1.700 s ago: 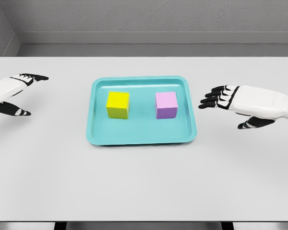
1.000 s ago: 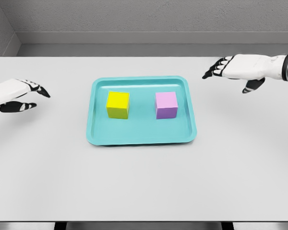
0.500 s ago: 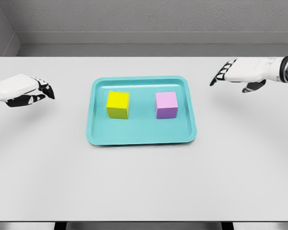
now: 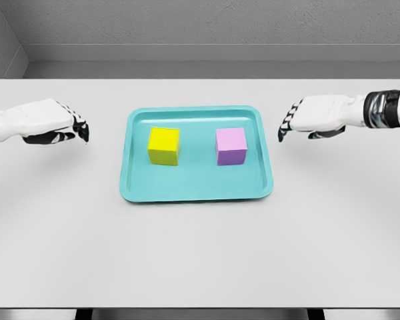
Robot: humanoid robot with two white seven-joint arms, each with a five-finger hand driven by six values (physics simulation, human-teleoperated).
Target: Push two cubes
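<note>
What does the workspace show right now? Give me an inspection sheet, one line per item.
Surface: white table, teal tray at its centre.
Job's things: yellow cube and purple cube in the tray, apart, untouched.
Clutter: nothing seen.
Hands: left hand left of the tray, right hand right of it; both hold nothing, fingers bent downward.
Cables: nothing seen.
Surroundings: grey wall behind the table.

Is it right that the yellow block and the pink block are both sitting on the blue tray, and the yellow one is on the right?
Not quite. Both blocks do sit on the blue tray, but the head view shows the yellow block on the left and the pink block on the right.
</note>
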